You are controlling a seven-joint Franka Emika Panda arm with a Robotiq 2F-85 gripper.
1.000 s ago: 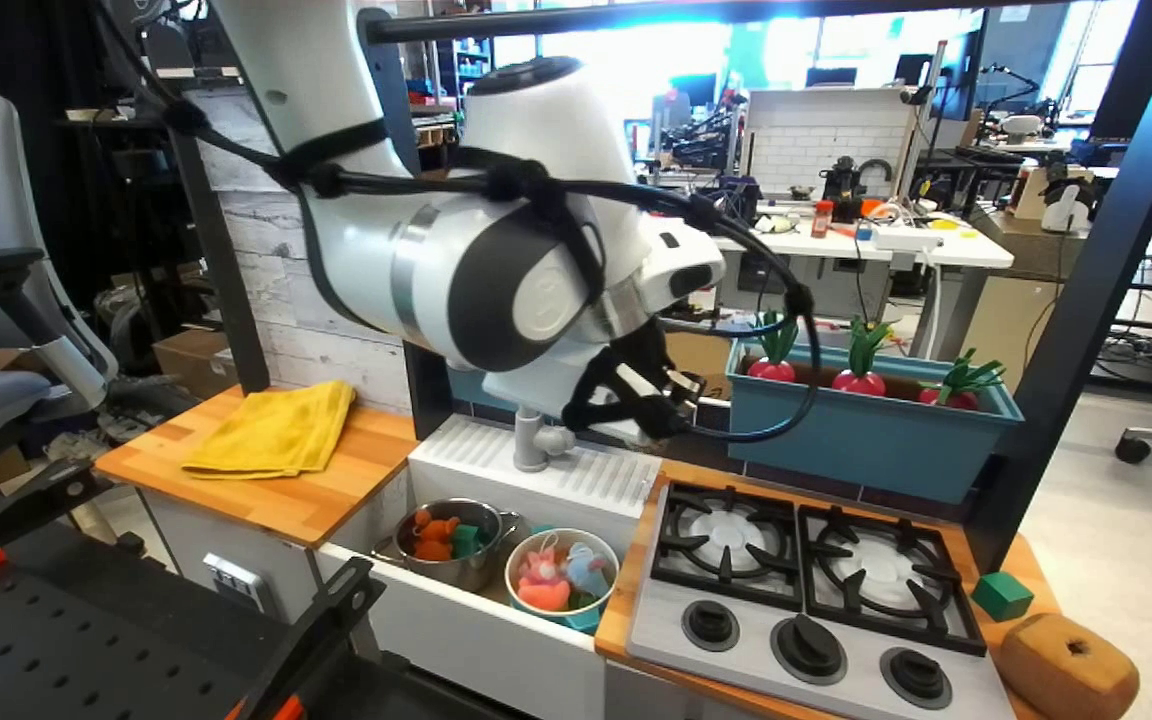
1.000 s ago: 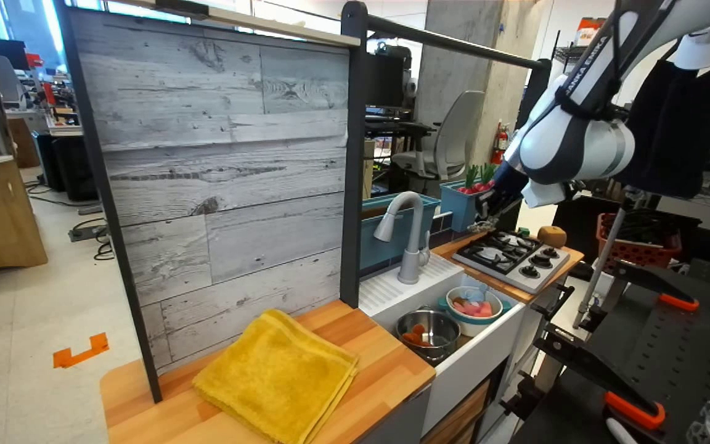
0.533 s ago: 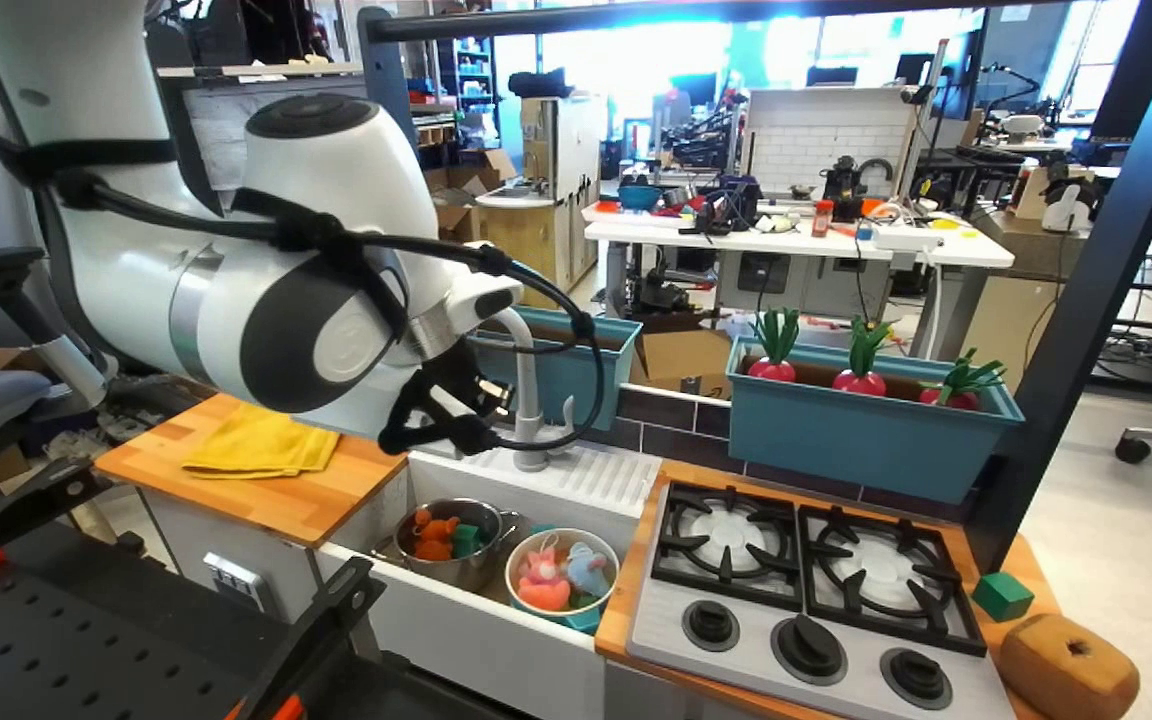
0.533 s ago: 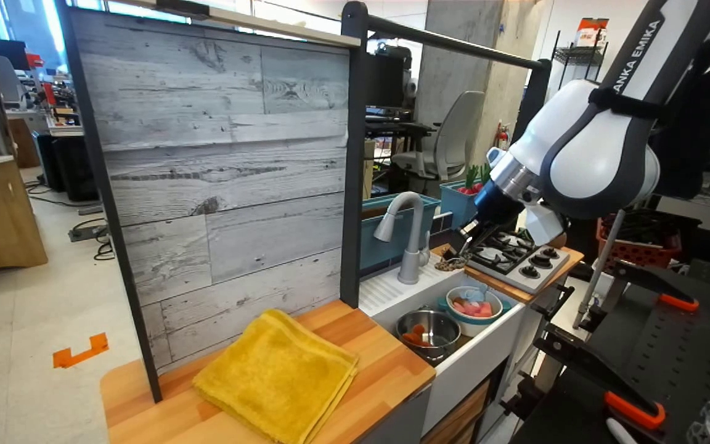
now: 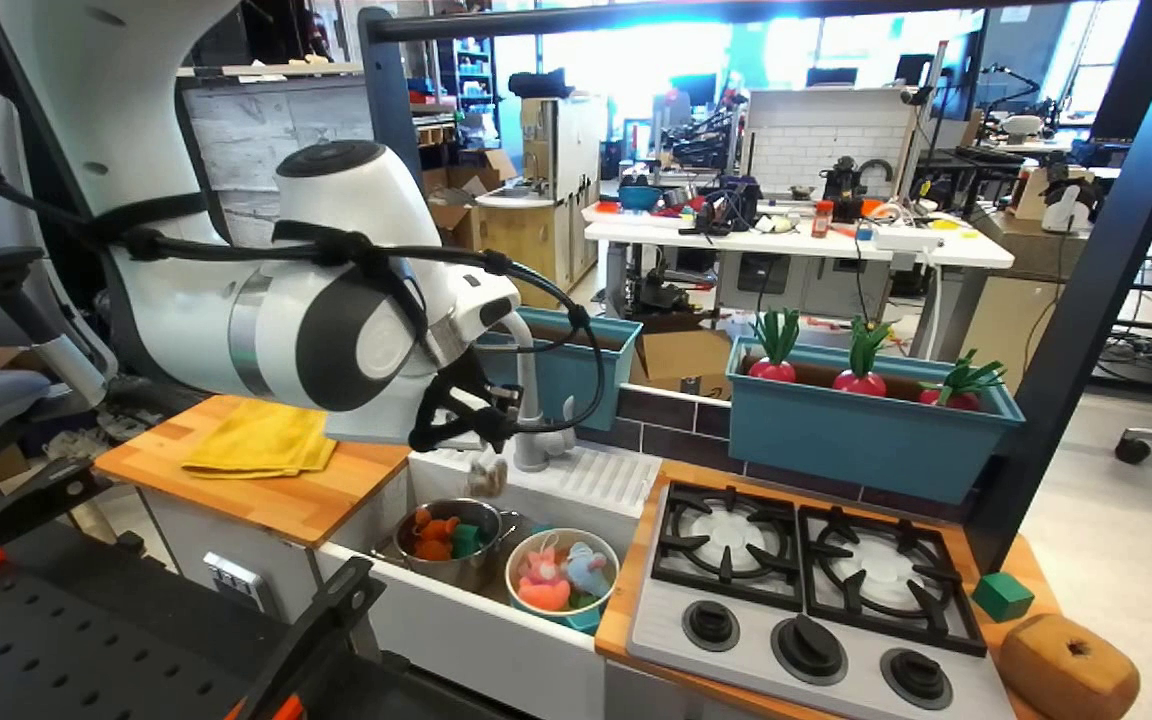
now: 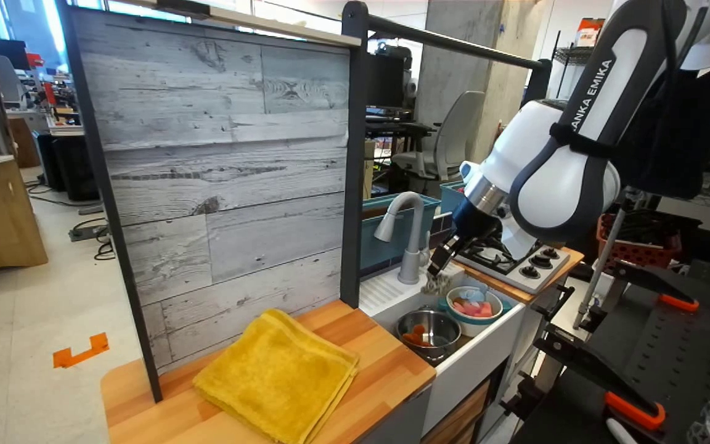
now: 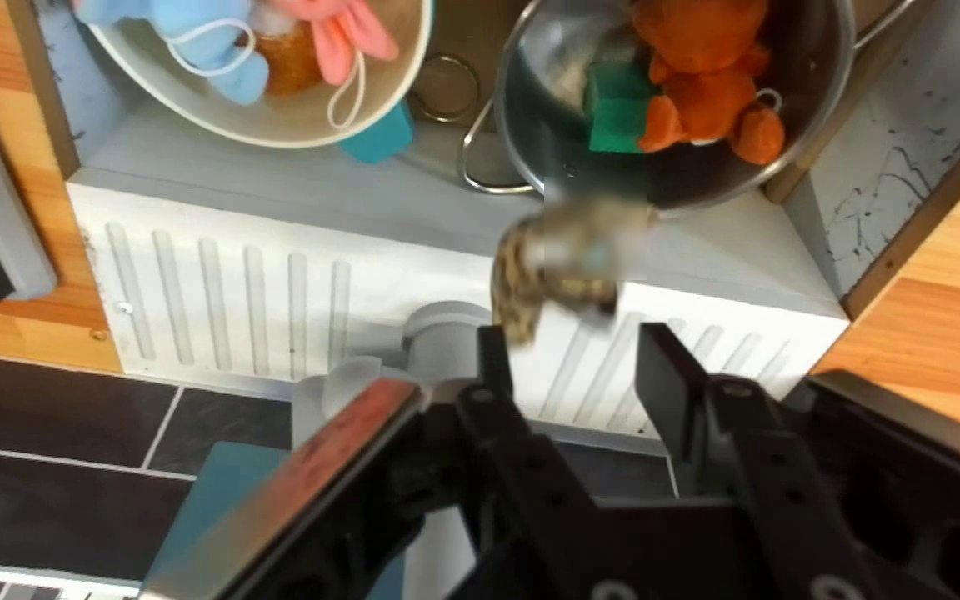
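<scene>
Bright overall; windows (image 5: 636, 60) blown out in exterior view; spotted object (image 7: 559, 262) smeared (wrist view).

franka emika panda arm (image 6: 564, 179) is seen bent, w/ wrist (image 6: 486, 196) angled obliquely down in an ext. view. robotiq gripper (image 7: 574, 337) is tilted downward, fingers (image 7: 494, 362) spread apart, w/ clear gap seen btwn tips.

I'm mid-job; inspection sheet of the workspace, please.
Surface: white rectangular sink, one inner wall scuffed.
Job's things: tan dark-spotted toy, blurred, below the black two-finger gripper; round steel pot nearby.
Clutter: folded yellow cloth on wooden counter; round white bowl of pink and blue plush toys.
Grippers: jaws open; contact with the toy unclear.
Cables: black cable bundle strapped to the white robot arm.
Surroundings: grey stovetop, rectangular blue planter.
</scene>
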